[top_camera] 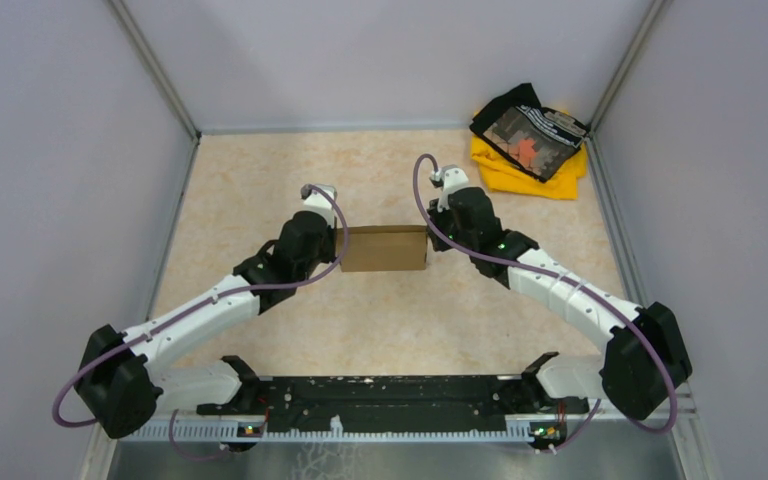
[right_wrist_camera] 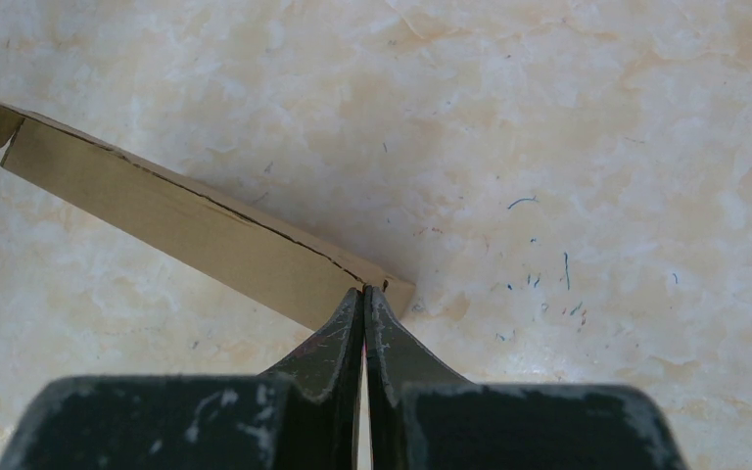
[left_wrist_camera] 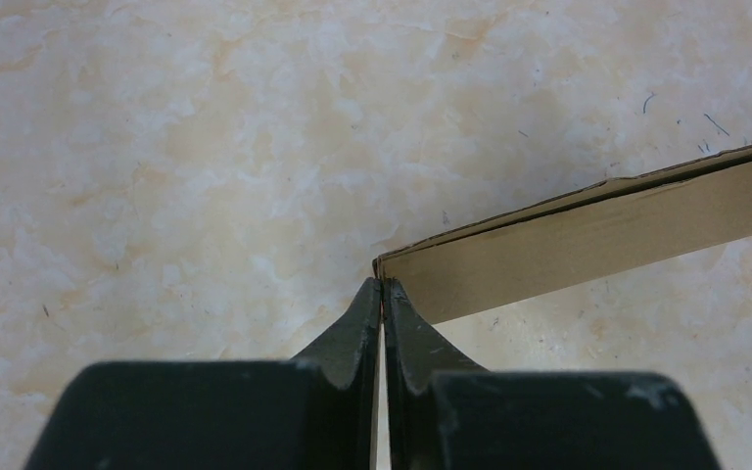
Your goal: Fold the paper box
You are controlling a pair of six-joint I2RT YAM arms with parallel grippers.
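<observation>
Nearest the camera in the top view, a black mounting rail (top_camera: 390,400) runs along the near edge of the tabletop (top_camera: 380,320), with both arm bases at its ends. The two arms reach forward and inward, meeting at the middle of the marbled beige surface.

Left claw (top_camera: 338,250): clenched. In its wrist view the left claw (left_wrist_camera: 382,286) shows both fingers pressed together with only a hairline gap, and the tips touch the near corner of the paper box (left_wrist_camera: 597,235). Whether any cardboard is nipped between the tips cannot be told.

Right claw (top_camera: 430,240): clenched likewise. In its wrist view the right claw (right_wrist_camera: 363,290) has its fingers closed tip to tip, set against the end corner of the paper box (right_wrist_camera: 186,230) — same reservation as to a nip.

The paper box (top_camera: 385,248) sits at the centre of the tabletop, directly between the two claws, each claw at one short end. It is plain brown cardboard. From above it reads as a low rectangle. In both wrist views it appears as a long narrow brown panel with a dark seam along its upper edge, running away at a slant over the tabletop (left_wrist_camera: 206,147).

Small dark and blue specks lie scattered on the tabletop (right_wrist_camera: 597,117) beside the right claw.

Farther back, in the far right corner and well apart from the box, lies a cloth pile (top_camera: 530,145) — black patterned fabric on top of yellow. Pale walls close in the far side and both flanks.
</observation>
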